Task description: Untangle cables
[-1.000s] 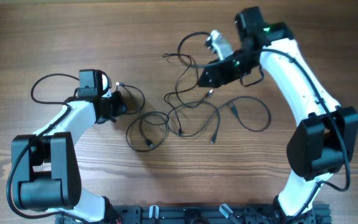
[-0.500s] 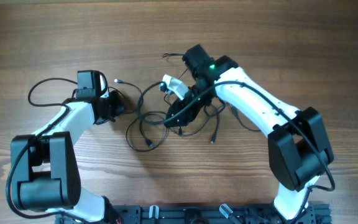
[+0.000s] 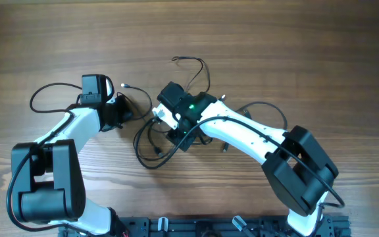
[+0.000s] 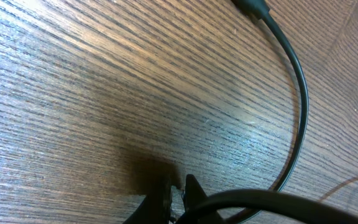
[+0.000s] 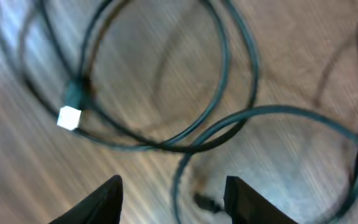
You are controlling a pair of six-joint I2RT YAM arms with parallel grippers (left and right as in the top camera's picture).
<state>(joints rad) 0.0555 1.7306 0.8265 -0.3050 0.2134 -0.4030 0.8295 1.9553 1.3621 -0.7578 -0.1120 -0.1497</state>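
Cables lie looped together. The left gripper pinches one cord, and the right gripper hangs spread above them. Next, I'd guess, it picks a strand to draw away.

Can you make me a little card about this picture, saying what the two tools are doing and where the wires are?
table: bare wood
cables: thin, black, looped and crossing each other
left tool: shut, seems to pinch one cable
right tool: open, above the loops, holding nothing
plug: white tip, lying by a loop under the right tool
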